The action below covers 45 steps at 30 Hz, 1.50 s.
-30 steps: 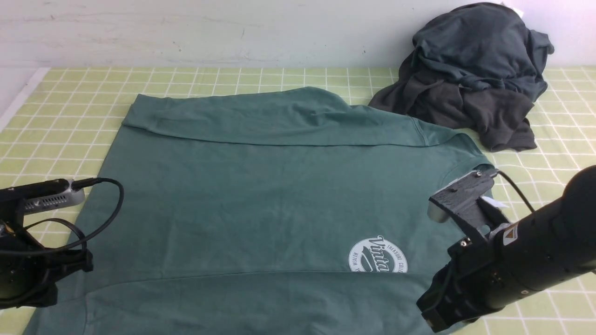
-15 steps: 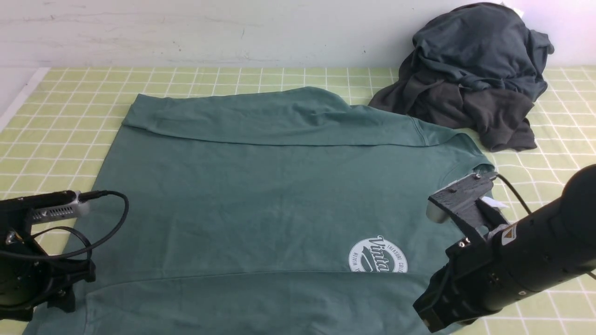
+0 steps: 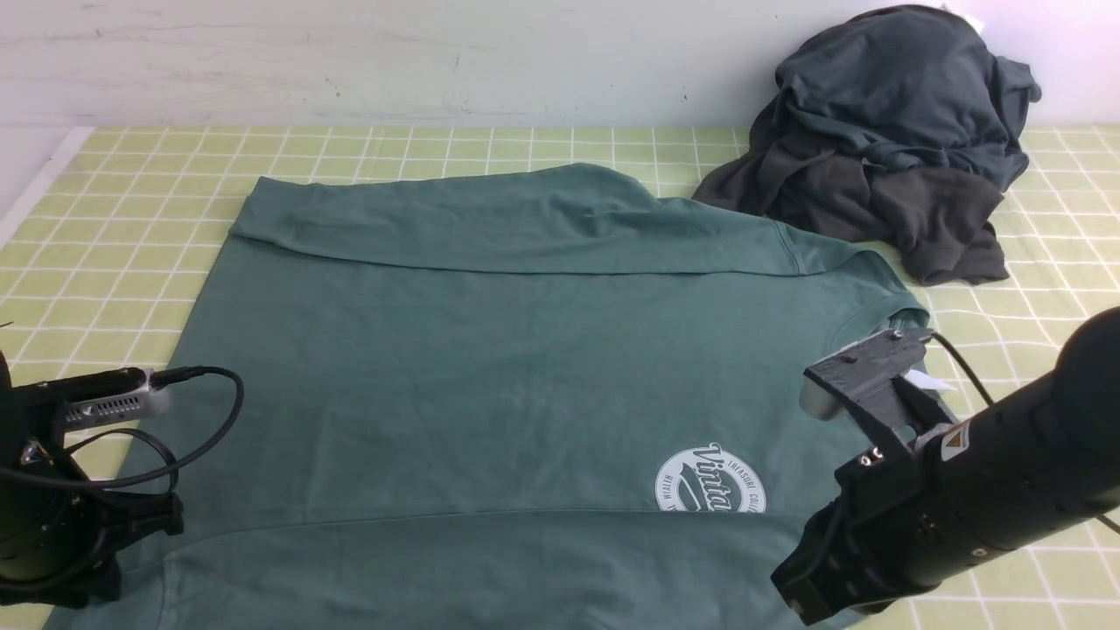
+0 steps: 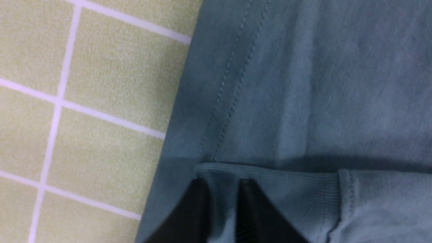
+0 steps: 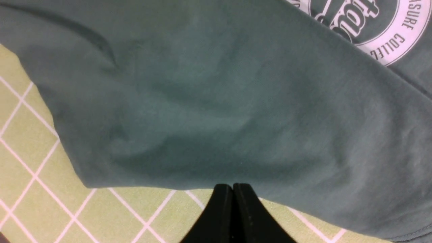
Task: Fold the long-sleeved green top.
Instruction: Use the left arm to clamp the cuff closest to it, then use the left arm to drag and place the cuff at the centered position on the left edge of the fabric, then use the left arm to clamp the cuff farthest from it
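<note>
The green long-sleeved top [image 3: 490, 376] lies spread on the checked mat, with its far sleeve folded across it and the white round logo [image 3: 710, 479] near my right arm. My left gripper [image 4: 224, 184] sits at the top's near left corner, beside the stitched hem [image 4: 236, 84]. Its fingers [image 4: 199, 209] are closing on a pinch of the ribbed cuff [image 4: 287, 189]. My right gripper [image 5: 233, 187] is shut and empty, its tips just off the cloth's edge [image 5: 219, 101] over the mat. In the front view both sets of fingers are hidden by the arms.
A dark charcoal heap of garments [image 3: 884, 140] sits at the back right against the wall, touching the top's shoulder. The white neck label [image 3: 927, 381] shows beside my right wrist. The mat's left edge [image 3: 35, 188] runs along the far left.
My left arm has sunk lower at the top's left corner. My right arm has moved slightly. The top has not shifted.
</note>
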Tool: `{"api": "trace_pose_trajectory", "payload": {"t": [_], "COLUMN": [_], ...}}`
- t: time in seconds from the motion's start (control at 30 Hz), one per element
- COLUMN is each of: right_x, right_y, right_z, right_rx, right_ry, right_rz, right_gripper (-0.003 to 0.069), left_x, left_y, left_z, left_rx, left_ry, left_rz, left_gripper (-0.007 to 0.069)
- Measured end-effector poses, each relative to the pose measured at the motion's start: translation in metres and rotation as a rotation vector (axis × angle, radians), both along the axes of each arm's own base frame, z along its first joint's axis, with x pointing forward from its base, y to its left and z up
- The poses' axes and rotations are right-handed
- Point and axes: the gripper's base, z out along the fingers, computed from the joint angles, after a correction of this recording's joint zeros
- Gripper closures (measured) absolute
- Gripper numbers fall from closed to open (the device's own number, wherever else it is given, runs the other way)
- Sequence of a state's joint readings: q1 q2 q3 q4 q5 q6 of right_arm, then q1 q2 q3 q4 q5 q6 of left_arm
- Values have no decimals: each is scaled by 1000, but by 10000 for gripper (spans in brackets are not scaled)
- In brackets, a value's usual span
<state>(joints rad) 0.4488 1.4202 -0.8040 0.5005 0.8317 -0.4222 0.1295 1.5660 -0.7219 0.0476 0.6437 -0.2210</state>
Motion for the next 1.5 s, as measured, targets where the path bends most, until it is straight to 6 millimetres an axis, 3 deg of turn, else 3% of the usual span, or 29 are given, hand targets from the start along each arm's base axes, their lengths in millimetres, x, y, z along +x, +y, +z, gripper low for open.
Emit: {"api": "trace_pose_trajectory", "payload": {"t": [0.07, 0.23, 0.4, 0.43, 0.47, 0.5, 0.57, 0.6, 0.7, 0.8, 0.83, 0.87, 0.97, 1.03, 1.13, 1.27, 1.33, 1.5], "right_x": [0, -1, -1, -1, -1, 0, 0, 0, 0, 0, 0, 0, 0, 0, -1, -1, -1, 0], "right_y": [0, 1, 2, 2, 2, 2, 2, 2, 2, 2, 2, 2, 3, 3, 3, 3, 3, 3], "right_z": [0, 0, 1, 1, 1, 1, 1, 1, 1, 1, 1, 1, 1, 1, 1, 1, 1, 1], "right_rx": [0, 11, 14, 14, 14, 15, 15, 15, 15, 15, 16, 18, 30, 33, 33, 28, 22, 18], "right_ry": [-2, 0, 1, -2, -3, -7, -9, -9, -10, -10, -9, -9, -4, -3, -2, -14, -29, -50], "right_rz": [14, 30, 30, 29, 28, 26, 25, 25, 25, 25, 24, 23, 17, 15, 18, 42, 71, 97], "right_gripper": [673, 673, 673, 673, 673, 673, 673, 673, 673, 673, 673, 673, 673, 673, 673, 673, 673, 673], "left_x": [0, 2, 0, -2, -3, -5, -6, -6, 5, 26, 45, 45, 94, 108, 147, 173, 187, 202], "left_y": [0, 0, -1, -1, -2, -2, -3, -3, -1, 2, 4, 4, 10, 12, 18, 21, 23, 23], "left_z": [1, 13, 57, 83, 86, 110, 129, 149, 167, 165, 153, 155, 118, 104, 75, 66, 71, 82], "left_rx": [0, 1, 20, 32, 33, 49, 66, 91, 115, 121, 114, 116, 97, 88, 67, 60, 62, 45], "left_ry": [-1, -14, -136, -234, -246, -343, -427, -528, -642, -657, -621, -628, -521, -476, -359, -311, -324, -392], "left_rz": [1, 5, -31, -48, -52, -65, -76, -93, -99, -103, -105, -105, -106, -107, -106, -106, -105, -90], "left_gripper": [606, 626, 627, 627, 627, 627, 627, 627, 627, 627, 627, 627, 626, 622, 570, 484, 409, 344]}}
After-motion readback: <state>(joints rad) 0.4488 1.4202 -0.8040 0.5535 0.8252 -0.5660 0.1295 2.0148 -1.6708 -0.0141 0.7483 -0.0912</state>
